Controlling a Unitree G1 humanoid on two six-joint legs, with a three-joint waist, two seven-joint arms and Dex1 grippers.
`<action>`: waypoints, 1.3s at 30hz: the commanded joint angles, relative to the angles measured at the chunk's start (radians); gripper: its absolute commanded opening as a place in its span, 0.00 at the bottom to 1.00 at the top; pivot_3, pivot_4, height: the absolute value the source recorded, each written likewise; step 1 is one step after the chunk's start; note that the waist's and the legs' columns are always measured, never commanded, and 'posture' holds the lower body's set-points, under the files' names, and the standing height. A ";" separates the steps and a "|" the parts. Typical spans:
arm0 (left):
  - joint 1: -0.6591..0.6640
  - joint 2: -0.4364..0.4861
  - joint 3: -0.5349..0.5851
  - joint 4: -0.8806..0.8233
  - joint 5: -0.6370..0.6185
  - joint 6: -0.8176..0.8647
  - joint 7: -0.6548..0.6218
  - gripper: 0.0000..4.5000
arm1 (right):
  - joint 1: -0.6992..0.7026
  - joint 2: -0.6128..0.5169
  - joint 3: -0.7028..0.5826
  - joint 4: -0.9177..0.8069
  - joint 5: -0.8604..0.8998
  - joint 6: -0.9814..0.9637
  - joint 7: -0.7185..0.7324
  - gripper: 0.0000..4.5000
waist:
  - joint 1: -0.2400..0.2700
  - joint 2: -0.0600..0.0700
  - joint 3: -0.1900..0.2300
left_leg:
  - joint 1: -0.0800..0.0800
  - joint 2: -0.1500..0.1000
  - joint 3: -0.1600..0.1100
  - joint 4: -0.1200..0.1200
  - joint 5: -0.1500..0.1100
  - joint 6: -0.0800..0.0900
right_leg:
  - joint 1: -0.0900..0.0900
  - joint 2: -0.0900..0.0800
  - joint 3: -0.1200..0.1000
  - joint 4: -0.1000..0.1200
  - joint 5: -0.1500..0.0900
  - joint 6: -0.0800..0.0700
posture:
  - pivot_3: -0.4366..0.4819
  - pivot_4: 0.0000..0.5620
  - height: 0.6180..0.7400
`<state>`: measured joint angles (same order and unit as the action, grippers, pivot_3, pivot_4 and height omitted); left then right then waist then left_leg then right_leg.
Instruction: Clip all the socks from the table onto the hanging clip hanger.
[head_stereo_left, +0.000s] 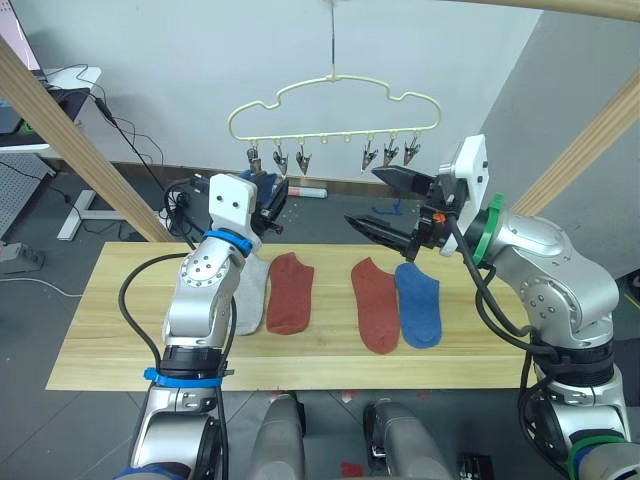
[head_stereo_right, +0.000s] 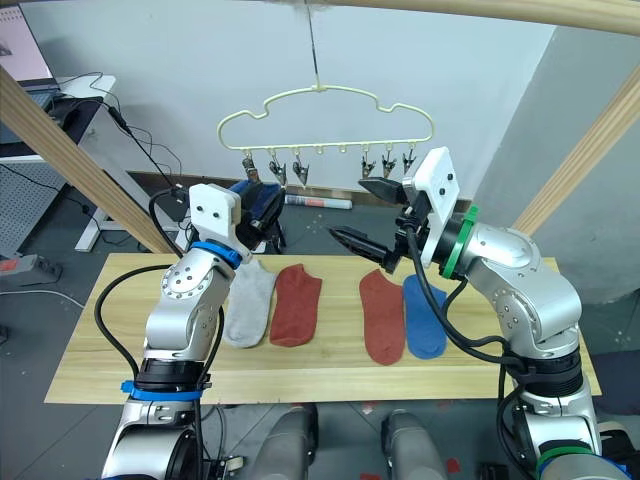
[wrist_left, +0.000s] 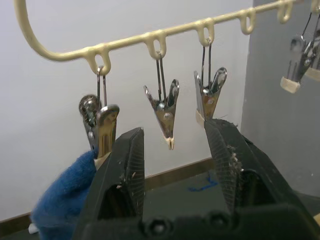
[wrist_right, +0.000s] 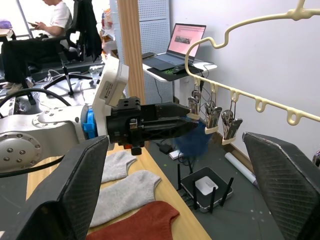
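Socks: one blue sock (wrist_left: 65, 200) hangs from the clip hanger's (head_stereo_left: 333, 100) end clip; both claws, left (head_stereo_left: 275, 200) and right (head_stereo_left: 385, 205), gape empty below it, five socks on desk (head_stereo_left: 120, 330)

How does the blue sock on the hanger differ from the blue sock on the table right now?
The blue sock on the hanger hangs bunched from the end clip, beside the left gripper, which is open. The blue sock on the table lies flat and stretched out next to a red sock, with nothing holding it. One is off the table; the other still needs clipping. Both are the same blue.
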<state>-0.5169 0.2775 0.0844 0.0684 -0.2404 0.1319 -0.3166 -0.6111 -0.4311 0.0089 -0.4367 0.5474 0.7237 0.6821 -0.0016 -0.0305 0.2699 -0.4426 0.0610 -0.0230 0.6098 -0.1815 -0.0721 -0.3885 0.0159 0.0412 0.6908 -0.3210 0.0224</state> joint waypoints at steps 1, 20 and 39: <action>-0.016 -0.003 0.011 -0.007 0.006 -0.033 -0.004 0.46 | -0.008 -0.001 -0.017 -0.031 0.023 -0.011 -0.013 1.00 | 0.000 0.000 0.000 | 0.000 0.000 0.000 0.000 0.000 0.000 | 0.000 0.000 0.000 0.000 0.000 0.000 | 0.50 0.44 1.00; -0.117 -0.029 0.025 0.164 0.031 -0.129 0.019 0.46 | -0.023 0.005 -0.008 -0.045 0.038 -0.004 -0.059 1.00 | 0.000 0.000 0.000 | 0.000 0.000 0.000 0.002 0.000 0.000 | 0.000 0.000 0.000 0.004 0.000 0.000 | 0.50 0.45 1.00; -0.178 -0.041 0.020 0.244 0.036 -0.179 0.017 0.46 | -0.033 0.000 -0.010 -0.050 0.047 -0.003 -0.075 1.00 | -0.001 0.000 0.000 | 0.001 0.000 0.000 0.003 0.000 0.000 | 0.000 0.000 0.000 0.006 0.000 0.000 | 0.47 0.46 1.00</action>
<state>-0.6749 0.2388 0.0986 0.3257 -0.2112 -0.0251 -0.2965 -0.6343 -0.4259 0.0157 -0.4382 0.5727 0.7299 0.6090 -0.0027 -0.0305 0.2699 -0.4420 0.0608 -0.0233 0.6130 -0.1812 -0.0718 -0.3886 0.0160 0.0407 0.6963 -0.3210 0.0224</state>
